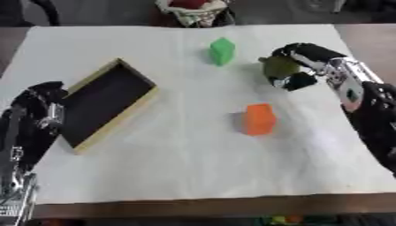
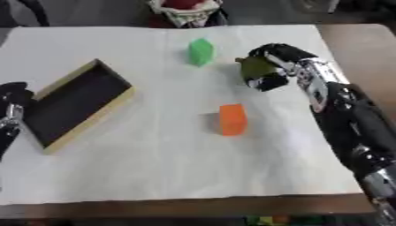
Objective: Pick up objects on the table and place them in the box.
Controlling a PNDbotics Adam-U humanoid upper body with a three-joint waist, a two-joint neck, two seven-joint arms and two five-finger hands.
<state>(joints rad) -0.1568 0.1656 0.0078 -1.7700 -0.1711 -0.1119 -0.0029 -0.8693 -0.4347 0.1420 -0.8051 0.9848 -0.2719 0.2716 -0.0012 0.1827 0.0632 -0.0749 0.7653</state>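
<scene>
The right hand has its fingers curled around a dark olive-green rounded object, to the right of the shallow wooden box with dark inside. 2 more objects lie between: a bright green block and an orange block. The left hand rests just left of the box; I cannot tell its fingers' state.

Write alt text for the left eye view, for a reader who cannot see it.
The robot's right hand is curled round a dark olive object at the far right of a white-covered table. A green block stands beyond, an orange block nearer, and an empty dark box with a pale wooden rim lies left, beside the left hand.
</scene>
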